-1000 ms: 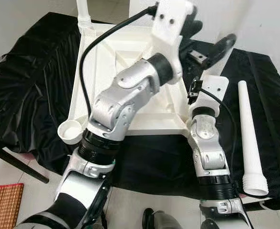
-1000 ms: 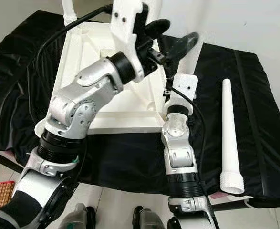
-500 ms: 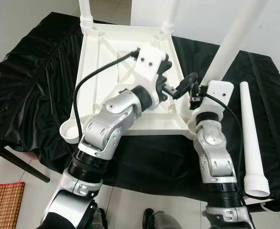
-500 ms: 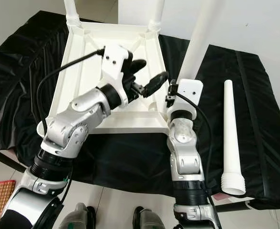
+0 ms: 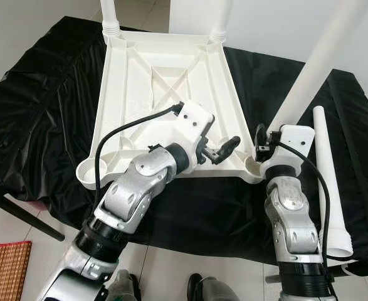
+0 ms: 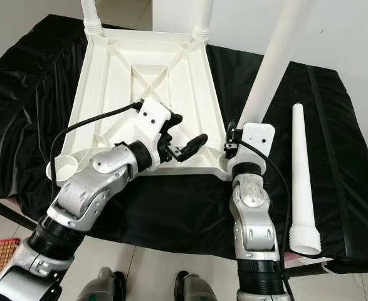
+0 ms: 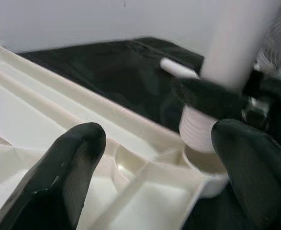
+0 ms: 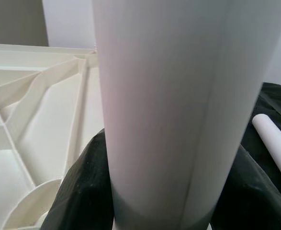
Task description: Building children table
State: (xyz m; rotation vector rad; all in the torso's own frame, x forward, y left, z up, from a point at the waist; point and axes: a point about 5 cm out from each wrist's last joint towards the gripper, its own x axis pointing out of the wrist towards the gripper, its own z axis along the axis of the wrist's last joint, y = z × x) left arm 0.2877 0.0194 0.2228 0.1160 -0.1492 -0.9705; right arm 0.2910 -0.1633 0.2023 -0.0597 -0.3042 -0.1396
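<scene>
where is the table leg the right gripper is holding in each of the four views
Left eye view: the held leg slants up from the tabletop's near right corner socket.
Right eye view: same slant, right of centre.
Left wrist view: blurred white post at upper right.
Right wrist view: broad white column up the middle.
Shared landmark: the loose leg on the black cloth.

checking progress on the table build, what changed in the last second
The left gripper came down from high over the upturned tabletop to its near edge, fingers open. The right gripper stayed clamped on the leg at the near right socket. The loose leg on the black cloth stayed put.
</scene>
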